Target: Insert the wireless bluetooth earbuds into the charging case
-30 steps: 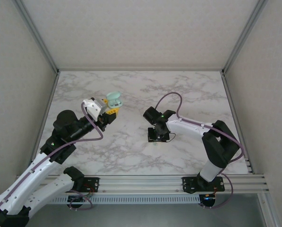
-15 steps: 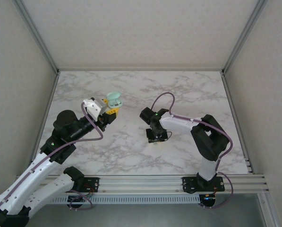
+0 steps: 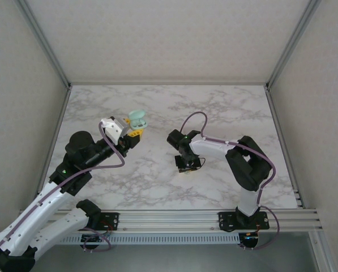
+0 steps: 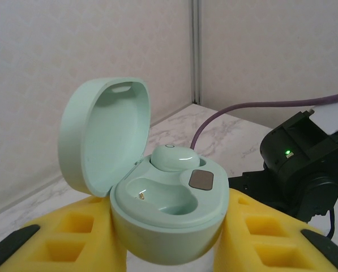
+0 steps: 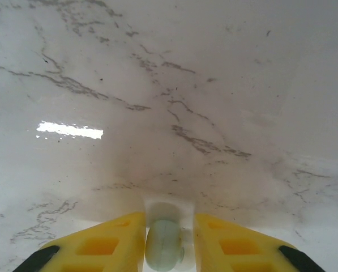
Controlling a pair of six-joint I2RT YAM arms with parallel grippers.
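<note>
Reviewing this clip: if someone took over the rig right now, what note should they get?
The left gripper is shut on the charging case, lid open.
The right gripper is down at the table, jaws either side of the loose earbud; whether they grip it is unclear.
Done: the first earbud sits in the case.
Left: secure the loose earbud, carry it over, seat it in the empty slot.

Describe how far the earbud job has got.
Done: the first earbud sits in the open charging case, held by the left gripper. Under way: the right gripper is closing around the second earbud at the table. Left: carry it over and seat it in the empty socket.
</note>
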